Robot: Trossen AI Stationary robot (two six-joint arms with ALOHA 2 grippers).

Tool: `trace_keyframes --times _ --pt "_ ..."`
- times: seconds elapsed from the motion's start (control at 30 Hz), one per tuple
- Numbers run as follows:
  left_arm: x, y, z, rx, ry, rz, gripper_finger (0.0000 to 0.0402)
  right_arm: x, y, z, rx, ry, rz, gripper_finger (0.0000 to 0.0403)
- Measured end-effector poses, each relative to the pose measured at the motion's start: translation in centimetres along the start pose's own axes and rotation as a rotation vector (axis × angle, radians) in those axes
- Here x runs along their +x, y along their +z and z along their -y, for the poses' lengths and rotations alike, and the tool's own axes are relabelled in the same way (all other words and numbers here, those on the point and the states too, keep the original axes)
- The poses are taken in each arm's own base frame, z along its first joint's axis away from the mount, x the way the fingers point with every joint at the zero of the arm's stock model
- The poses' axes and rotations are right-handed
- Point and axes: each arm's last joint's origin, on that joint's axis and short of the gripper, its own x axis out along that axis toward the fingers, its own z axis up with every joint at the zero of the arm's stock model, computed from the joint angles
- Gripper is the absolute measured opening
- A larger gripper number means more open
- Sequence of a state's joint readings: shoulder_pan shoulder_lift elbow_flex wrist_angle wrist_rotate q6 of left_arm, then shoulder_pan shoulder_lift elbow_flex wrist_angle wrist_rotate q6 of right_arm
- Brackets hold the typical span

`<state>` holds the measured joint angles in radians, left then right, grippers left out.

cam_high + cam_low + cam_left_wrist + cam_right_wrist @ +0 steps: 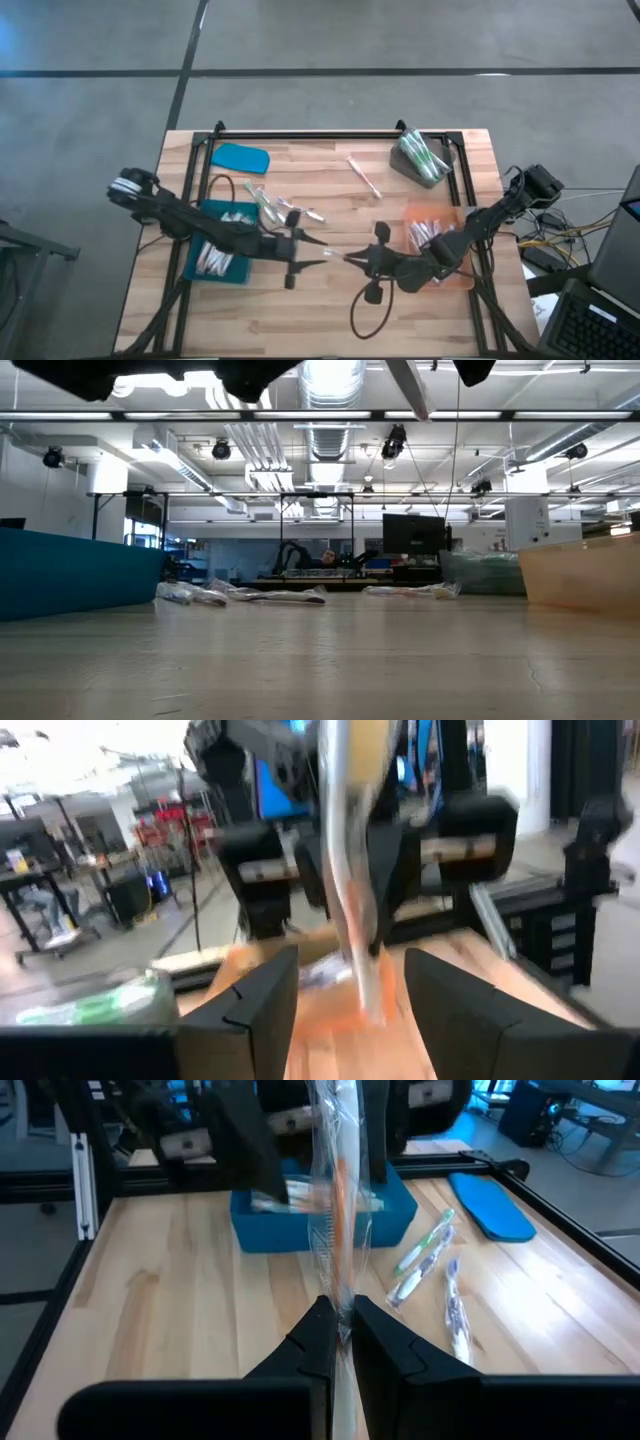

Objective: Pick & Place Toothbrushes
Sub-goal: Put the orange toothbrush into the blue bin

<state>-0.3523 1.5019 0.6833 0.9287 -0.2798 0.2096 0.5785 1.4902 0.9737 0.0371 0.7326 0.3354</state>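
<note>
While left gripper (350, 1010) gapes, right gripper (340, 1330) pinches wrapped toothbrush (338, 1210).

Both arms were matte black and slender, with pale grey bands near their bases; each gripper (325, 247) carried two wedge-shaped black fingers (262, 1010).

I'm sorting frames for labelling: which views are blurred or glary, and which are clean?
Left wrist view: smeared throughout, the wrapped toothbrush streaked, window glare at upper left. Right wrist view: same toothbrush and right end effector fairly sharp, background soft. Low view: bright ceiling lights, dim tabletop. High view: evenly lit, clean.
</note>
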Motion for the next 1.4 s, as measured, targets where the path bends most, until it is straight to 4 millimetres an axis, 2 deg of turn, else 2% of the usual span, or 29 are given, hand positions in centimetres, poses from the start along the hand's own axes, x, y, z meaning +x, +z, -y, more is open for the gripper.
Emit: trace_keyframes --times 0.2,0.33,0.77,0.97,1.4 --pt "3.0 0.2 0.8 0.027 -0.018 -0.089 0.0188 0.0 0.0 0.0 -0.003 0.002 0.004 0.0018" --pt "4.1 0.2 1.2 0.028 -0.028 -0.089 0.0188 0.0 0.0 0.0 -0.006 0.0 0.001 0.0018" --pt "4.6 1.0 1.3 0.021 -0.04 -0.048 0.0179 0.0 -0.3 0.1 -0.01 0.006 -0.006 0.0018" --pt "4.6 1.1 1.2 0.018 -0.037 -0.04 0.0147 0.0 -0.4 0.1 -0.011 0.007 -0.007 0.0018" --pt "4.6 1.1 1.2 0.003 -0.03 -0.037 0.0049 0.0 -0.4 0.1 -0.013 0.009 -0.009 0.0018"
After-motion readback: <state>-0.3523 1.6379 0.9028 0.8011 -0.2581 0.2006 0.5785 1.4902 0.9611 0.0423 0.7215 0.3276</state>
